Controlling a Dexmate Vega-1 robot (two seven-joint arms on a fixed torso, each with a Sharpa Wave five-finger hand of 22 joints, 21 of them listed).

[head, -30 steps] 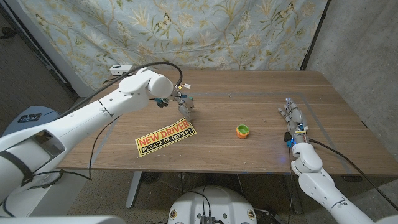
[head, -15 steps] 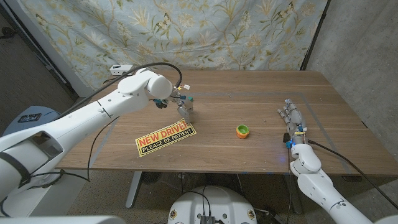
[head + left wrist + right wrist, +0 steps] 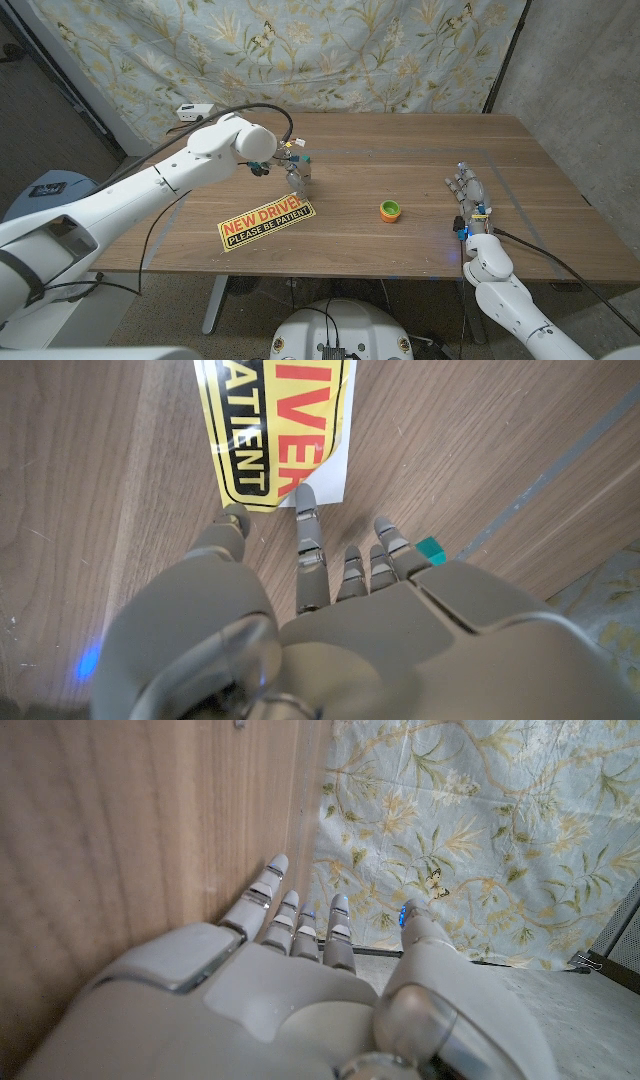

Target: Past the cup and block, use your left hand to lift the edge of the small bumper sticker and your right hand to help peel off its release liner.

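The yellow bumper sticker [image 3: 266, 222] reading NEW DRIVER lies flat near the table's front left; its white-edged corner [image 3: 330, 470] is close ahead of my left hand. My left hand [image 3: 297, 166] hovers just behind the sticker's far right corner, fingers [image 3: 308, 525] pointing down, slightly apart and holding nothing; one fingertip overlaps that corner, and I cannot tell if it touches. A small teal block [image 3: 431, 548] sits beside the fingers. The small green and orange cup [image 3: 390, 210] stands mid-table. My right hand [image 3: 468, 190] stays at the right, fingers [image 3: 300, 920] straight and empty.
The wooden table [image 3: 400, 150] has a thin tape line [image 3: 505, 185] on its right part. A white box with a cable [image 3: 195, 110] sits at the back left corner. A floral cloth [image 3: 330, 50] hangs behind the table.
My left hand has stayed near the sticker's corner. The sticker, the cup and my right hand stay where they were.
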